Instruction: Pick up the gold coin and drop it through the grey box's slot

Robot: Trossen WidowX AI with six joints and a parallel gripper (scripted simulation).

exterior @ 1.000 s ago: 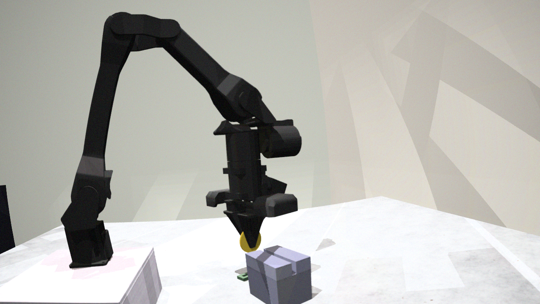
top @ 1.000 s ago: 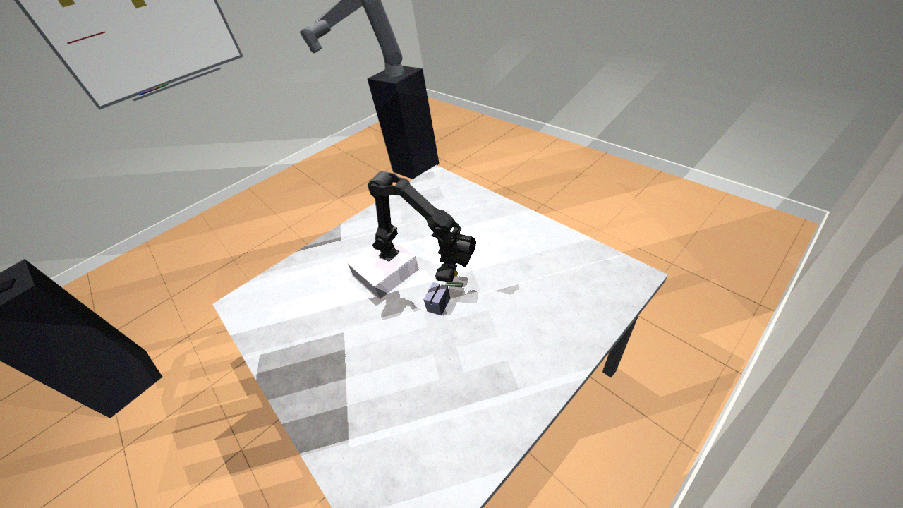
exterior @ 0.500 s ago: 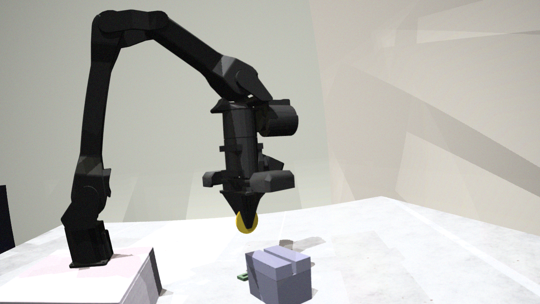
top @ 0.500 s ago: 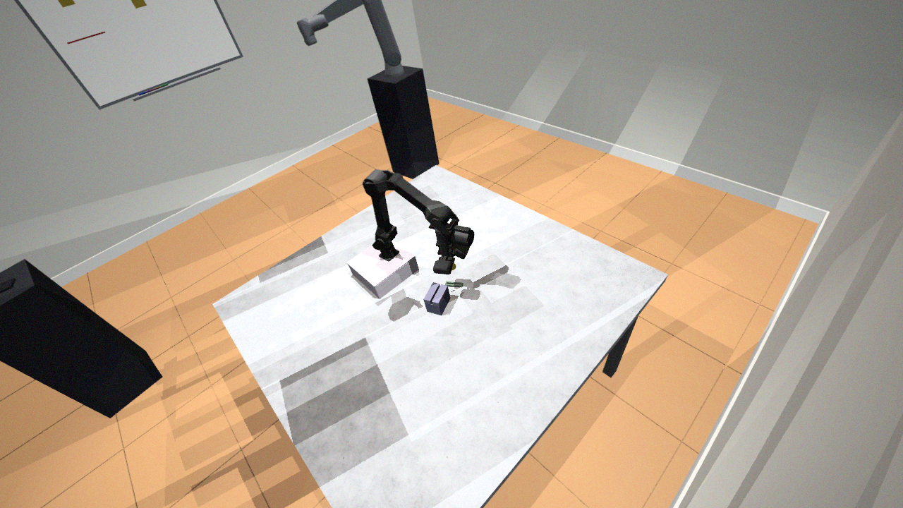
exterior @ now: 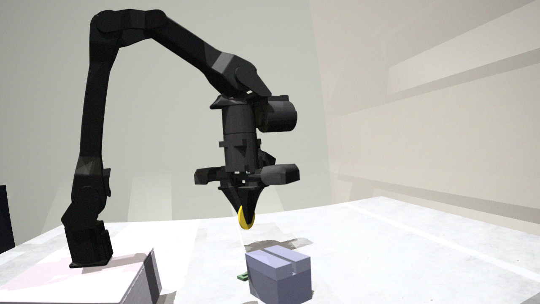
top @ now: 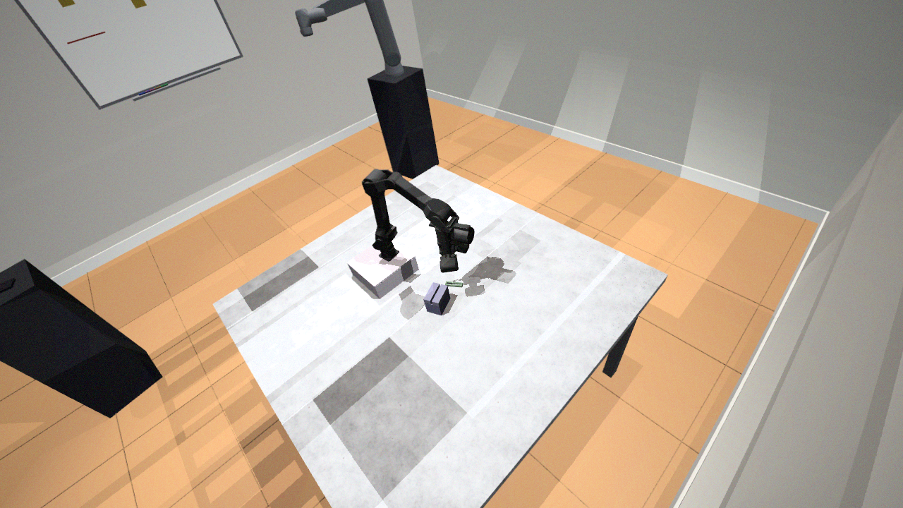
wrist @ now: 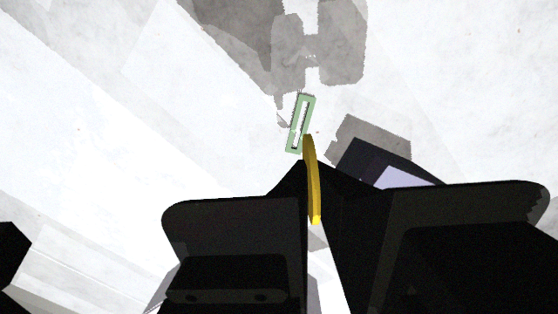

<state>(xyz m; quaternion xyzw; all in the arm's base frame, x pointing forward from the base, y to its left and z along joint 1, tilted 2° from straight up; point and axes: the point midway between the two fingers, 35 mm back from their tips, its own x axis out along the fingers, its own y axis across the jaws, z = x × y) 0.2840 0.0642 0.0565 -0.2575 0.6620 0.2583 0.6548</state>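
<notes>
My gripper (top: 449,268) (exterior: 248,222) (wrist: 306,166) points down, shut on the gold coin (exterior: 241,219) (wrist: 312,183). The coin is upright on edge between the fingertips, its lower rim showing below them. It hangs well above the table, higher than the box lid. The green holder (top: 453,285) (exterior: 241,278) (wrist: 308,97) lies empty on the table; in the wrist view its long side is tilted relative to the coin. The closed grey box (top: 435,304) (exterior: 263,284) (wrist: 365,158) stands beside the holder, its lid slot visible in the top and exterior views. The top view hides the coin behind the fingers.
My arm's base stands on a pale block (top: 380,283) (exterior: 71,283) on the table (top: 536,328) (exterior: 377,256). A second grey arm (top: 382,31) stands on a black pedestal (top: 411,120) past the table's back edge. Another black pedestal (top: 75,353) stands on the floor at left.
</notes>
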